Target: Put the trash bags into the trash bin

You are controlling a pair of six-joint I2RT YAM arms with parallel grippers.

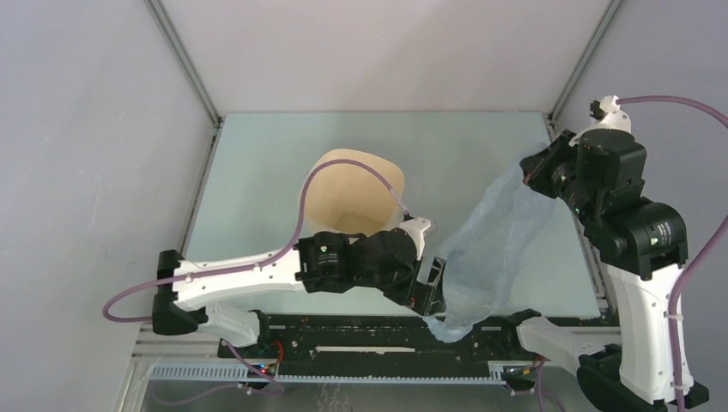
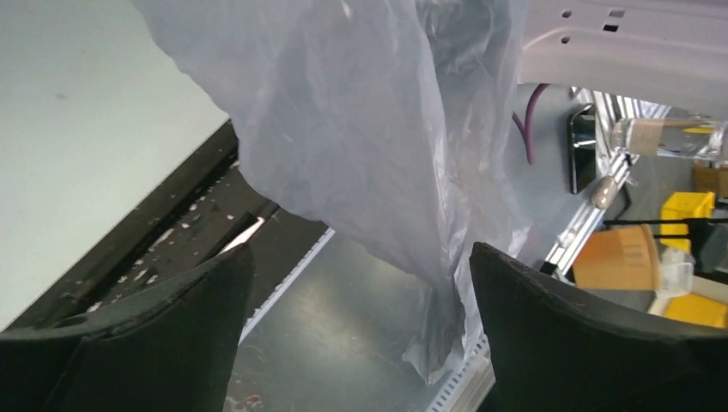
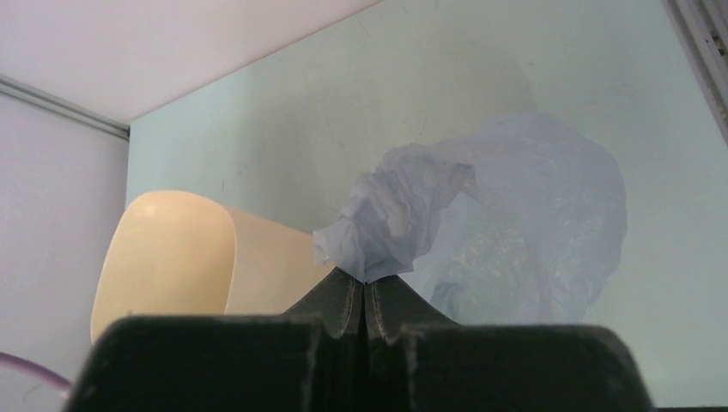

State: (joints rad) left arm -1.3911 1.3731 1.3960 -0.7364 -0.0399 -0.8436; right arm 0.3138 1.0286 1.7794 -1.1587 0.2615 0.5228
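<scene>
The beige trash bin [image 1: 356, 190] stands mid-table with its open mouth toward the top camera; my left arm covers its near side. It also shows in the right wrist view [image 3: 189, 257]. The pale blue-grey trash bag [image 1: 494, 240] hangs stretched from my right gripper [image 1: 527, 172] down to the table's near edge. My right gripper [image 3: 367, 281] is shut on a bunched corner of the bag [image 3: 515, 223], raised to the right of the bin. My left gripper [image 1: 429, 287] is open just right of the bin; the bag's lower tail [image 2: 369, 129] hangs between its fingers [image 2: 584, 335] without being pinched.
A black rail [image 1: 360, 330] runs along the table's near edge. Grey enclosure walls and metal frame posts [image 1: 185, 64] close in the sides and back. Beyond the near edge, the left wrist view shows a yellow box [image 2: 687, 206] and an orange cup [image 2: 618, 257].
</scene>
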